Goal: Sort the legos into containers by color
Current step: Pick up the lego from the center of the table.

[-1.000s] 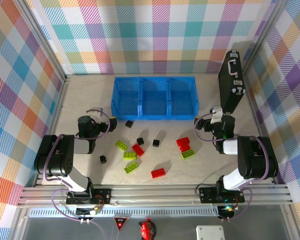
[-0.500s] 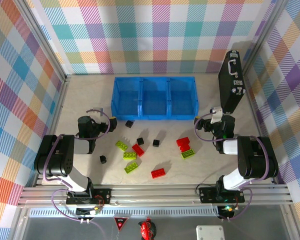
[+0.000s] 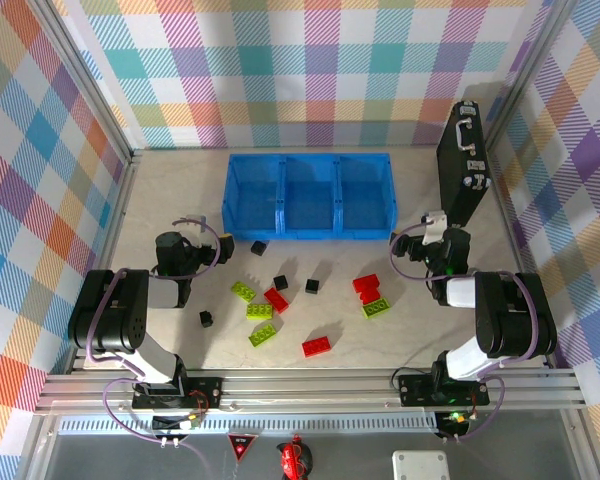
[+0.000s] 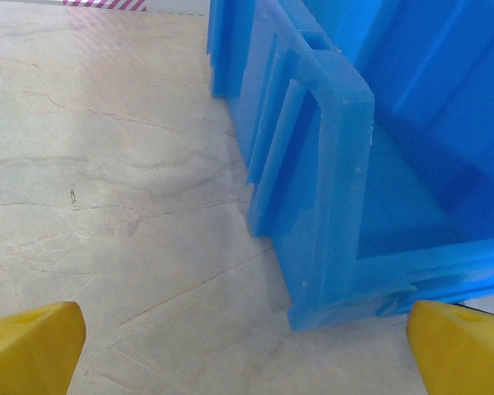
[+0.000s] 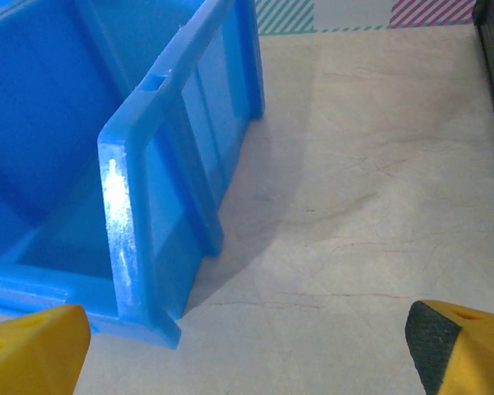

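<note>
Top external view: about 12 bricks (image 3: 276, 299), red, green and black, lie scattered on the table (image 3: 170, 200) in front of the blue tray (image 3: 310, 157). Its 3 compartments look empty, so by my reading sorting has not begun.

The left gripper (image 4: 247, 350) sits by the tray's front left corner and the right gripper (image 5: 245, 346) by its front right corner. Both have their yellow fingers (image 4: 33, 346) spread wide with nothing between them.

Likely troubles:
- Some red and green bricks touch, so jaws closing on 1 could pinch or shove its neighbour and mix colours.
- The black cubes (image 3: 281, 282) are tiny and might slip from the grip.
- The upright briefcase (image 3: 463, 165) stands close to the right arm, and a broad swing toward the tray could tip it.
</note>
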`<action>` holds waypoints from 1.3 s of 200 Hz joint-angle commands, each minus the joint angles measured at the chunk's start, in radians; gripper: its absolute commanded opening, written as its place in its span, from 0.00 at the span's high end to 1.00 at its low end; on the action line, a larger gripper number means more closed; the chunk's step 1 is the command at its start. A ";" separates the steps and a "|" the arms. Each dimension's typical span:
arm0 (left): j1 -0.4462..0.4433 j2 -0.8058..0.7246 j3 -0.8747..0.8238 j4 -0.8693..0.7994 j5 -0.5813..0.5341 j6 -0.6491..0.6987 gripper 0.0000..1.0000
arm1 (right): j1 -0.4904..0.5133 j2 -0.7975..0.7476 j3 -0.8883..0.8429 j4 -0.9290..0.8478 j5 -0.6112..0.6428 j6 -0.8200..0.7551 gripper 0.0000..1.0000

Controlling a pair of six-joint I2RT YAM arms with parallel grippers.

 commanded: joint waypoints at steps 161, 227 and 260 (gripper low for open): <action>-0.012 -0.185 0.012 -0.161 -0.096 -0.012 0.00 | 0.001 -0.175 0.062 -0.288 -0.053 0.004 0.01; -0.050 -0.298 0.158 -0.603 -0.257 -0.142 0.00 | 0.007 -0.306 0.147 -0.646 -0.068 0.030 0.01; -0.065 -0.362 0.232 -0.838 -0.302 -0.193 0.00 | 0.030 -0.343 0.220 -0.878 -0.087 0.077 0.00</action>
